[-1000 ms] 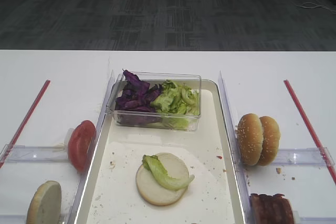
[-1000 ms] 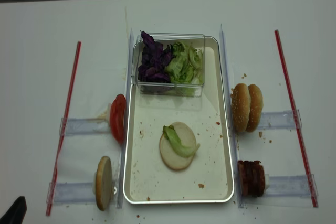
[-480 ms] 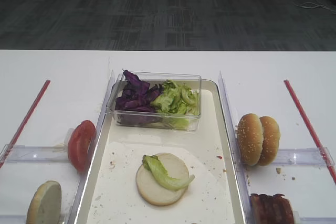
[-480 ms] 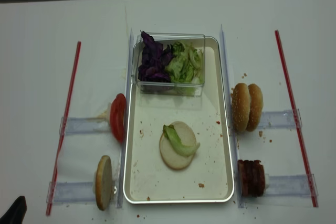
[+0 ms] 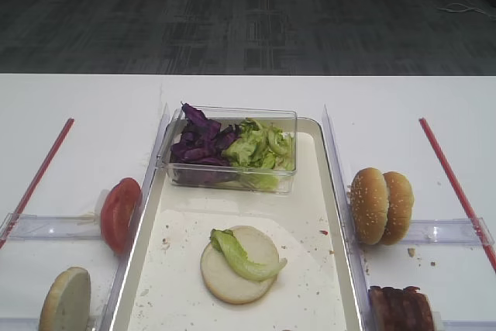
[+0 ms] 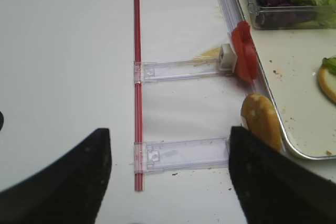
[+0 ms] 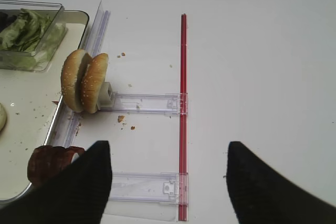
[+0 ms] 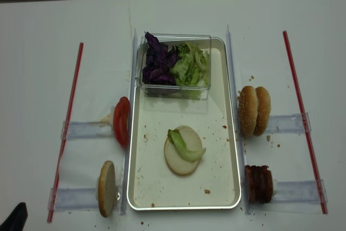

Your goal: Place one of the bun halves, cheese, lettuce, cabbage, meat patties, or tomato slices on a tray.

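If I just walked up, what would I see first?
Probably the big tray in the middle, with a pale bun half on it and a green lettuce strip lying across the bun. At the tray's far end, a clear tub holds purple cabbage beside more greens.

Pale-green lettuce (image 5: pixel 246 256), purple cabbage (image 5: pixel 199 147), cream speckled tray (image 5: pixel 311 215)

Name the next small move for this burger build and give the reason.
Probably send the right pincer, open and empty, toward the meat patties standing just right of the tray. The flat bun half on the tray already carries a lettuce strip and nothing else, so a patty seems a sensible next layer.
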